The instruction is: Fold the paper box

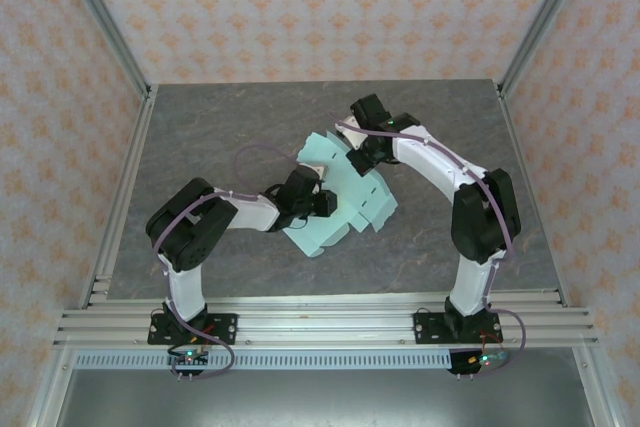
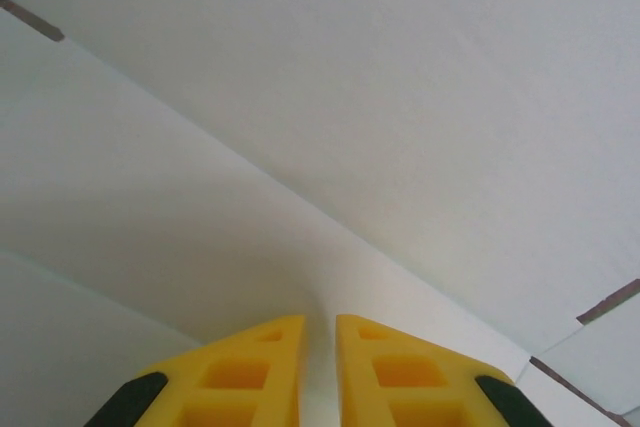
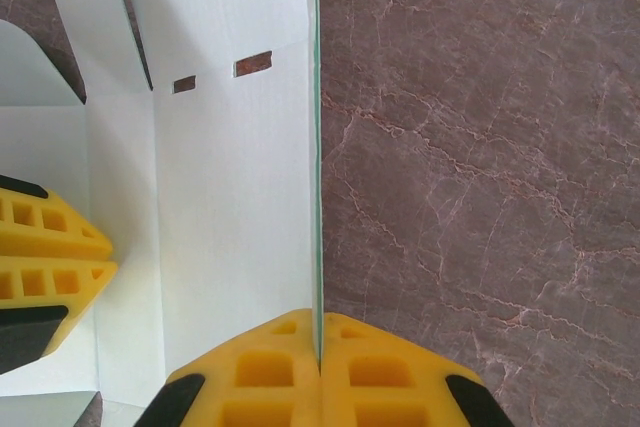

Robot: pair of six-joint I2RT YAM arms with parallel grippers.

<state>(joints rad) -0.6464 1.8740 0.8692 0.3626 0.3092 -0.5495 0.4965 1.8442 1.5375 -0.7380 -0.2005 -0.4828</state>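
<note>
The paper box point(image 1: 350, 202) is a pale mint die-cut sheet with flaps, partly folded, in the middle of the table. My right gripper point(image 1: 366, 153) holds its far side. In the right wrist view that gripper point(image 3: 320, 335) is shut on the thin edge of an upright panel of the paper box point(image 3: 230, 197), seen edge-on. My left gripper point(image 1: 322, 203) rests on the sheet's left half. In the left wrist view its yellow fingertips point(image 2: 285, 332) sit almost together, pressed on the paper box point(image 2: 400, 97) close to a crease. The left gripper point(image 3: 112, 263) also shows beside that panel.
The grey marbled table point(image 1: 220, 127) has bare room all around the sheet. Aluminium rails point(image 1: 320, 322) run along the near edge by the arm bases. Patterned walls point(image 1: 320, 7) close off the back and both sides.
</note>
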